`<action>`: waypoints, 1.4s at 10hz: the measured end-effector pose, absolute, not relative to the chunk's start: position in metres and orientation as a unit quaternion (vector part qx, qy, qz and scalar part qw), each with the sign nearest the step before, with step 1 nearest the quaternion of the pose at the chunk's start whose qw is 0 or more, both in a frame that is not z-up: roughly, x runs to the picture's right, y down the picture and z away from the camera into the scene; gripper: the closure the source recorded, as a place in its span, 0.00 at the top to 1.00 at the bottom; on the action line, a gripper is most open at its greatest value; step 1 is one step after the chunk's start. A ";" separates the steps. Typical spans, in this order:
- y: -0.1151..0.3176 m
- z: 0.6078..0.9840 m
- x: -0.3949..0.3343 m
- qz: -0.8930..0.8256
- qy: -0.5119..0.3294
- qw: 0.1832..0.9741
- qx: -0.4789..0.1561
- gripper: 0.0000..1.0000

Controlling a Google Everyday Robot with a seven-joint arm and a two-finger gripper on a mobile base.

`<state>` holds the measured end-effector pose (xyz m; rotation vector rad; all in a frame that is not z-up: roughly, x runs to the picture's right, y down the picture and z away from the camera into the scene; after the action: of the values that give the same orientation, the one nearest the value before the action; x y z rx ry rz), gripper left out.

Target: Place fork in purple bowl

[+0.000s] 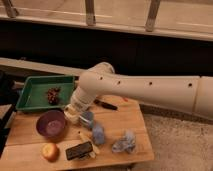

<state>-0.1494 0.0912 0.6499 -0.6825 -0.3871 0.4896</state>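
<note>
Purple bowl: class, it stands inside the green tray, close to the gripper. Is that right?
No. The camera view shows the purple bowl on the wooden table, in front of the green tray, not inside it. The gripper is indeed close, just beside the bowl.

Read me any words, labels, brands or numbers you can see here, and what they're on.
None readable.
Dark flat rectangular object at the front of the wooden table: markings, if any, cannot be read.
White robot arm: dark dots only, no lettering.
The tool, low beside the round matte purple bowl: no label on either.
</note>
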 end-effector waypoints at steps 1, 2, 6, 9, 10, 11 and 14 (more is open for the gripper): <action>0.091 0.650 -0.151 0.235 -0.187 0.895 -0.329 0.00; 0.091 0.650 -0.149 0.237 -0.187 0.895 -0.329 0.00; 0.093 0.652 -0.150 0.236 -0.190 0.894 -0.330 0.00; 0.098 0.655 -0.189 0.199 -0.211 0.897 -0.335 0.00; 0.102 0.658 -0.205 0.187 -0.212 0.897 -0.341 0.00; 0.112 0.662 -0.226 0.171 -0.213 0.895 -0.352 0.00; 0.150 0.689 -0.263 0.139 -0.205 0.887 -0.390 0.00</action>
<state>-0.2635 0.1502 0.6886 -0.8118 -0.4265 0.2896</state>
